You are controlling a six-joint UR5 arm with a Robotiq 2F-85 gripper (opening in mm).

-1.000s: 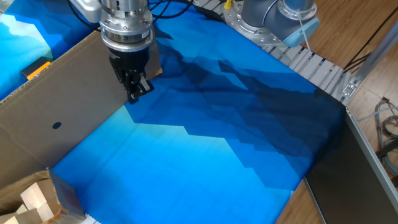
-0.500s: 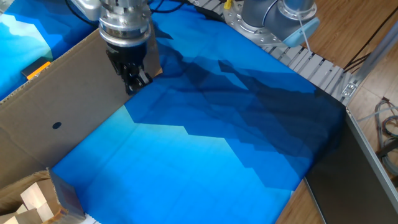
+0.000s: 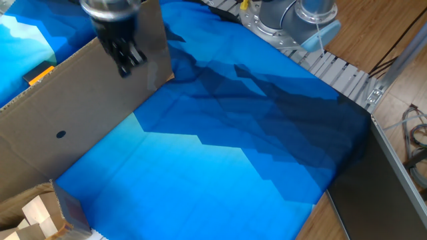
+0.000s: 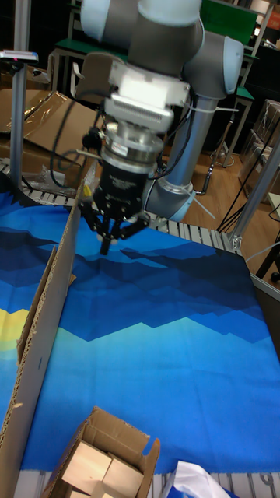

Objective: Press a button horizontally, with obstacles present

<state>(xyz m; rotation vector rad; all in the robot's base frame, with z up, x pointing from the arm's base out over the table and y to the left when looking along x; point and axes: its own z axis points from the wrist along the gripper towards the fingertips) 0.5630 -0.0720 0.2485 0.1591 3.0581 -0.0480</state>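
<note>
A: What is sitting closest to us?

B: An open box (image 4: 105, 459) with pale wooden blocks (image 3: 37, 213) inside. It is sitting at the near edge of the table, by the near end of the cardboard.

A: And the big brown thing?

B: That is the cardboard (image 3: 73, 113). It is standing up on its long edge on the blue cloth (image 3: 220, 153) and running from the near edge toward the far edge, along one side. A small dark dot (image 3: 61, 134) is showing on its face.

A: Where is the claw?

B: The claw (image 4: 106, 243) is hanging over the far end of the cardboard, pointing down, above the cloth and not touching it. It is blurry in the fixed view. Its tips are meeting in a point, so it is looking closed, with nothing in it.

A: And the button?

B: The button (image 3: 39, 74) is lying past the cardboard, on the other side from the open cloth, well apart from the claw. Only a bit is peeking over the top edge.
</note>
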